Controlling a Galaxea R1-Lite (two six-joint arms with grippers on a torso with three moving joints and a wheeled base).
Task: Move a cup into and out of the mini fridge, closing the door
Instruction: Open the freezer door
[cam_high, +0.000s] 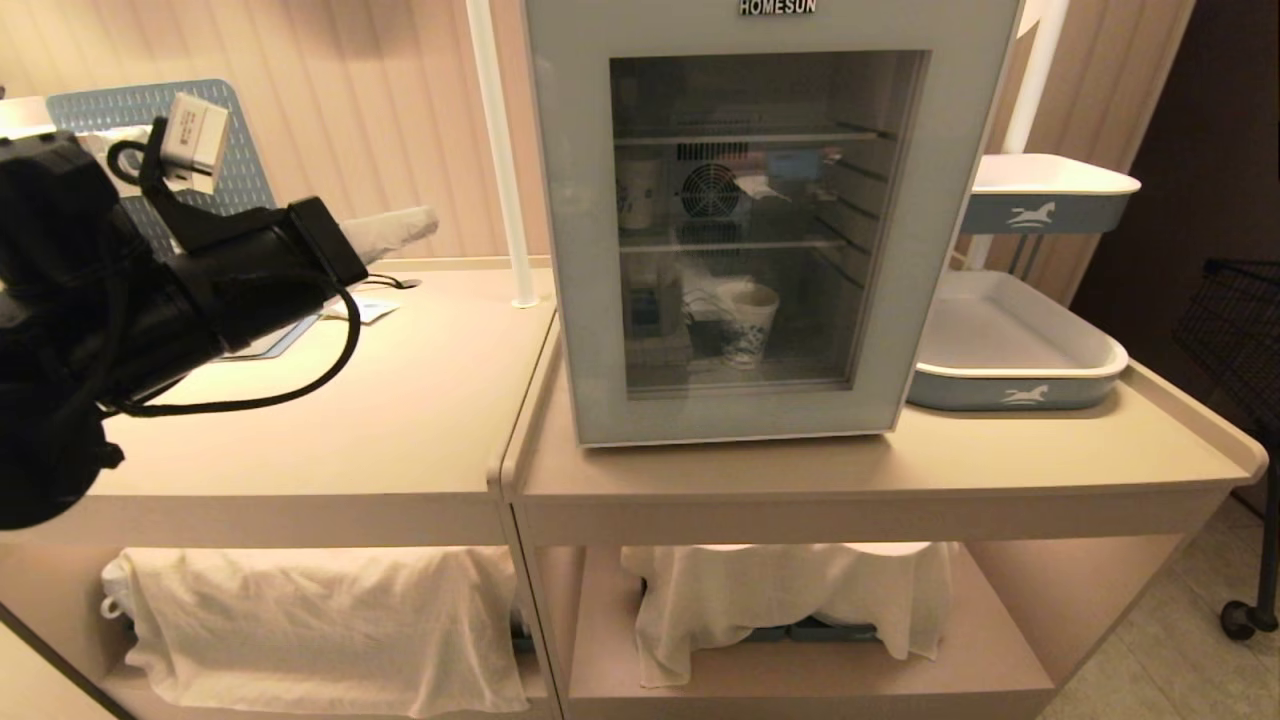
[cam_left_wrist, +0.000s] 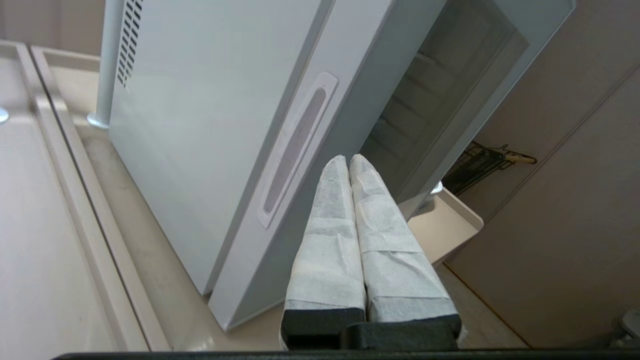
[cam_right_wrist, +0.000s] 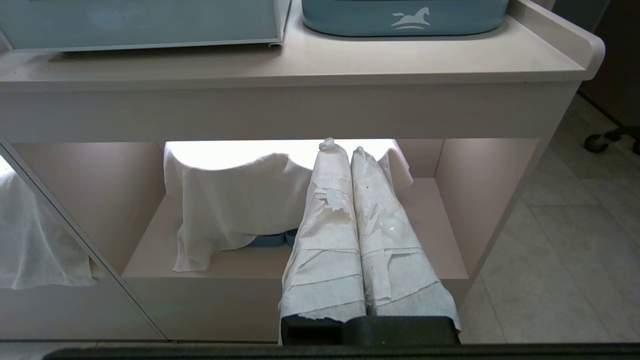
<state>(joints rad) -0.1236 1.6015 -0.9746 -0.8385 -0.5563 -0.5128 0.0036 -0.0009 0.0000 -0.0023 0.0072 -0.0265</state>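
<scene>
White paper cup, blue-printed lower half, behind the door; left claw pressed together, empty.

The door of the mini fridge stands flush against the box, so its glass blocks any reach to the cup on the fridge floor and to the wire shelves above it. To the fridge's left the counter lies open as far as the white pole by the fridge's rear corner, and there the left pincer, fingers pressed together, hangs just beside the recessed handle slot on the door's edge. To the right, the white-and-blue tray sits close beside the fridge and fills most of that side of the counter, leaving only a bare strip along the front edge.
</scene>
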